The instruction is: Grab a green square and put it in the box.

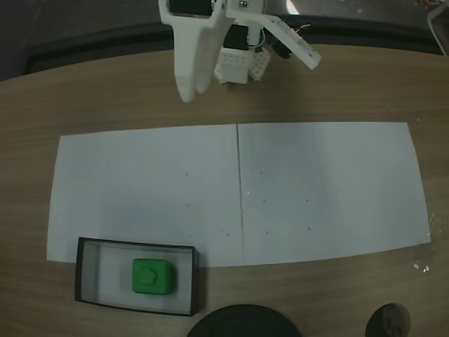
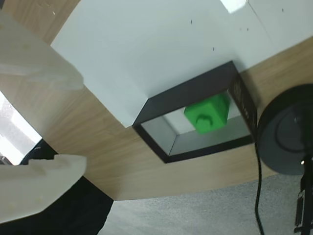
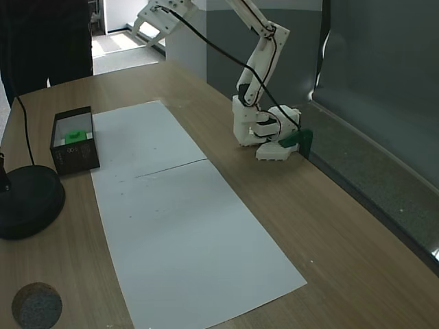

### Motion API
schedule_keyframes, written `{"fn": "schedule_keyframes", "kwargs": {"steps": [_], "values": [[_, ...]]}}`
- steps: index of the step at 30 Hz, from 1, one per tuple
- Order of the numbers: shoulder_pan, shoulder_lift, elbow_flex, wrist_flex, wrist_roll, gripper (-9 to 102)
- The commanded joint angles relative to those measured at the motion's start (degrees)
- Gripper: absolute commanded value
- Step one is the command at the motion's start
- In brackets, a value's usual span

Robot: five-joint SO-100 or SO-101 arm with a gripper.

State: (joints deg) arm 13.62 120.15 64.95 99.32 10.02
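We see the green square (image 1: pixel 152 275) sitting inside the box (image 1: pixel 87 270), at seven o'clock on the counter (image 1: pixel 105 98), tool (image 2: pixel 46 125) open and empty; it looks light, rigid, best pinched across flat sides.

The green square (image 1: pixel 152 275) sits inside the box (image 1: pixel 86 270) beside white paper (image 1: pixel 238 193)

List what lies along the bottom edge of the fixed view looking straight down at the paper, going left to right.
The box with the green square inside it, then the round black disc, then a small dark round object near the right corner.
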Motion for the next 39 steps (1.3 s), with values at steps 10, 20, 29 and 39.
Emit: {"fn": "schedule_keyframes", "kwargs": {"steps": [10, 20, 29, 39], "values": [[-4.04, 37.62, 38.14, -5.36, -7.47, 11], [-3.96, 61.61, 49.75, -9.23, -7.65, 11], [-4.04, 73.21, 58.27, -13.62, -7.65, 5], [-4.04, 79.01, 76.20, -26.89, -20.13, 0]]}}
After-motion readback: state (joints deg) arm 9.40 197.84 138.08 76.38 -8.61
